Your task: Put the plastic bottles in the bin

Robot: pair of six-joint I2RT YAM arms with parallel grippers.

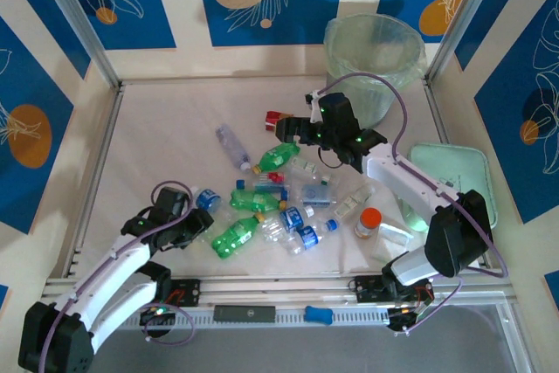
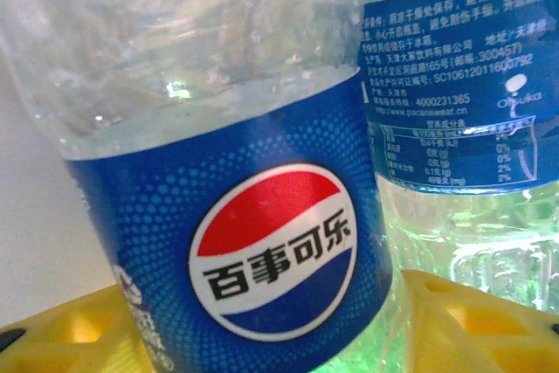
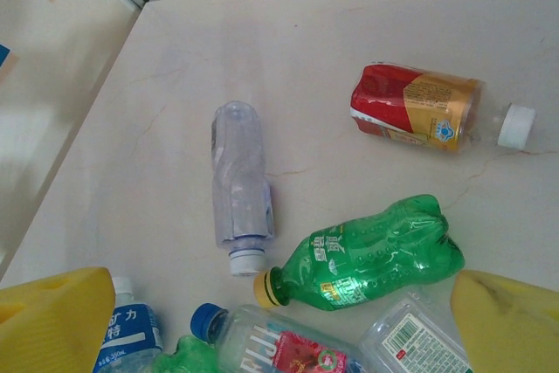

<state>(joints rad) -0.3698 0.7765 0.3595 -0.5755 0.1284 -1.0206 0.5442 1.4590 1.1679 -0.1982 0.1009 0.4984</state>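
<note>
Several plastic bottles lie in a loose pile mid-table. My left gripper (image 1: 199,217) (image 2: 236,325) is at the pile's near-left edge, its yellow fingers (image 2: 476,316) pressed on both sides of a clear blue-labelled cola bottle (image 2: 262,216) (image 1: 207,199). Another blue-labelled bottle (image 2: 454,85) lies right behind it. My right gripper (image 1: 293,128) (image 3: 279,284) hangs open above the far side of the pile, over a green bottle (image 3: 376,255) (image 1: 279,156). Close by are a clear crumpled bottle (image 3: 238,181) and a red-and-gold bottle (image 3: 415,109) (image 1: 274,118). The bin (image 1: 374,54) stands at the back right.
A mint-green tray (image 1: 454,181) lies at the right edge. A squat container with an orange cap (image 1: 369,223) stands near the front right of the pile. Bare tabletop stretches to the left and back left. Metal posts frame the back corners.
</note>
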